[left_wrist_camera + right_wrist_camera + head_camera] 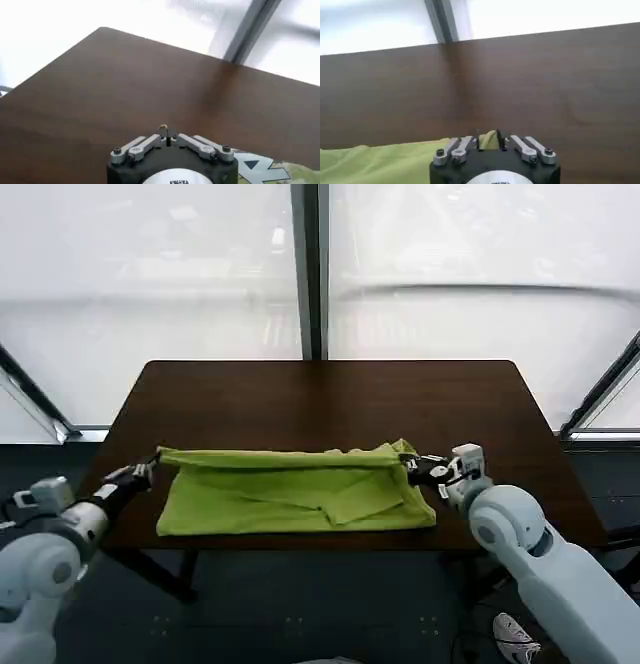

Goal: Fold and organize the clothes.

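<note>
The clothes, one lime yellow-green T-shirt (290,489), lie folded in a long band across the front of the dark brown table (330,399). The band's far edge is lifted and stretched taut between the two grippers. My left gripper (150,470) is shut on the left end of that edge. A sliver of fabric shows between its tips (165,134), and the white graphic (255,167) on green cloth (300,172) lies beside it. At the right end, my right gripper (410,466) pinches a fold of green fabric (385,160) between its fingers (490,141).
The shirt's near hem lies close to the table's front edge (300,539). Bare tabletop stretches behind the shirt to the far edge below the windows. A shoe (515,639) is on the floor at the lower right.
</note>
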`<state>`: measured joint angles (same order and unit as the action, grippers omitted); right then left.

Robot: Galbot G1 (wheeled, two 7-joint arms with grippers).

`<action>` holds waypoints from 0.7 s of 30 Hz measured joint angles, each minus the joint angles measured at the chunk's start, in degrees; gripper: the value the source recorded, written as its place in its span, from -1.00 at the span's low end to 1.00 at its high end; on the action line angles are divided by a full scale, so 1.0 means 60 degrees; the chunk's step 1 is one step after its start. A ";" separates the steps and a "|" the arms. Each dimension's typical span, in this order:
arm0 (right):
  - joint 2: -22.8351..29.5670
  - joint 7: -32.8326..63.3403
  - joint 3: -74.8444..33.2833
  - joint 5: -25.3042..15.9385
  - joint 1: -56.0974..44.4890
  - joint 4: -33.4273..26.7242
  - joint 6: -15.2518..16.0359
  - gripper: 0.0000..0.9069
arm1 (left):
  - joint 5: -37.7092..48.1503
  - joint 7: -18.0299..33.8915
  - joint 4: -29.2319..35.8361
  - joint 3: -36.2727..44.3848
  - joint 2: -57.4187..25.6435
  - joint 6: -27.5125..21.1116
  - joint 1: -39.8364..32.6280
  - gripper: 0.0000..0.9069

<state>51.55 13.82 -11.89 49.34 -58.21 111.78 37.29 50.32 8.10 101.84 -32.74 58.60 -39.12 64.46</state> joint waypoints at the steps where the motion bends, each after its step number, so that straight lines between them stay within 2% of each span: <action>1: -0.0002 0.0000 -0.0004 0.0000 0.0007 -0.0002 0.0000 -1.00 | -0.0004 0.0005 -0.0027 0.0064 0.0025 -0.0003 -0.0055 0.94; 10: -0.0002 0.0010 -0.0037 0.0009 0.0049 -0.0020 -0.0004 -1.00 | -0.0141 0.0053 -0.0254 0.0448 0.0240 -0.0012 -0.0393 0.94; 12: 0.0000 0.0014 -0.0054 0.0010 0.0049 -0.0020 -0.0012 -1.00 | -0.0137 0.0056 -0.0305 0.0460 0.0269 -0.0009 -0.0416 0.63; 15: 0.0036 0.0039 -0.0079 0.0025 0.0122 -0.0028 -0.0062 -1.00 | -0.0135 0.0056 -0.0322 0.0467 0.0289 0.0000 -0.0418 -0.63; 16: 0.0066 0.0059 -0.0094 0.0041 0.0175 -0.0054 -0.0095 -1.00 | -0.0134 0.0056 -0.0322 0.0472 0.0295 0.0002 -0.0420 -0.85; 17: 0.0094 0.0077 -0.0118 0.0073 0.0231 -0.0089 -0.0134 -1.00 | -0.0134 0.0056 -0.0322 0.0481 0.0302 0.0002 -0.0420 -1.00; 21: 0.0126 0.0106 -0.0235 0.0307 0.0480 -0.0162 -0.0337 -1.00 | -0.0191 0.0073 -0.0322 0.0523 0.0344 0.0019 -0.0451 -1.00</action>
<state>52.31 14.46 -13.30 51.18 -55.33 110.81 35.27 49.17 8.54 99.91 -29.60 60.66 -39.01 61.76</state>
